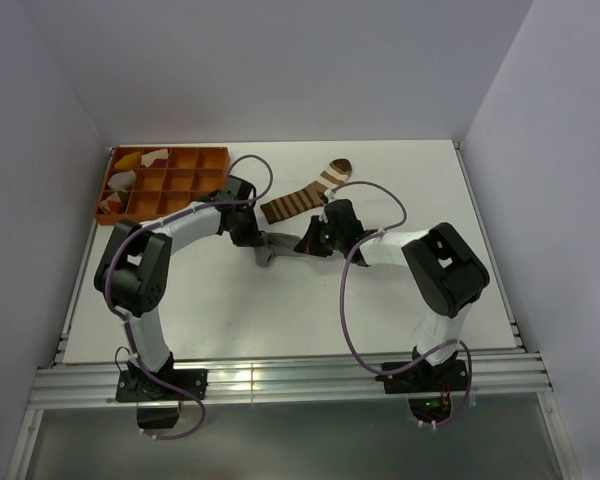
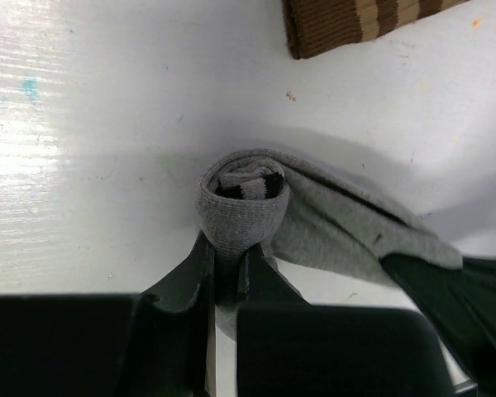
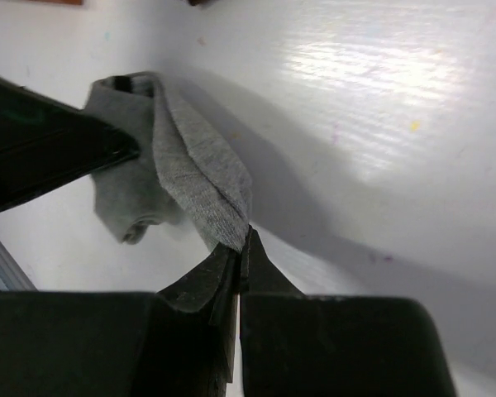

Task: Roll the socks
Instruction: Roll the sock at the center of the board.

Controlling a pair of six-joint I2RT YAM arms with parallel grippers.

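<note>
White table (image 1: 280, 310), centre frame: left gripper (image 2: 229, 260) pinched shut on the rolled cuff of the grey sock (image 2: 331, 227); right gripper (image 3: 242, 248) clamped tight on its loose end. Rolling well under way. Upper centre, brown striped sock (image 1: 305, 195) lies flat, unrolled.

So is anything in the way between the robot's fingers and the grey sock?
No, nothing is in the way. The left fingers are pinched shut on the rolled-up end of the grey sock, and the right fingers are pinched shut on its other end.
</note>
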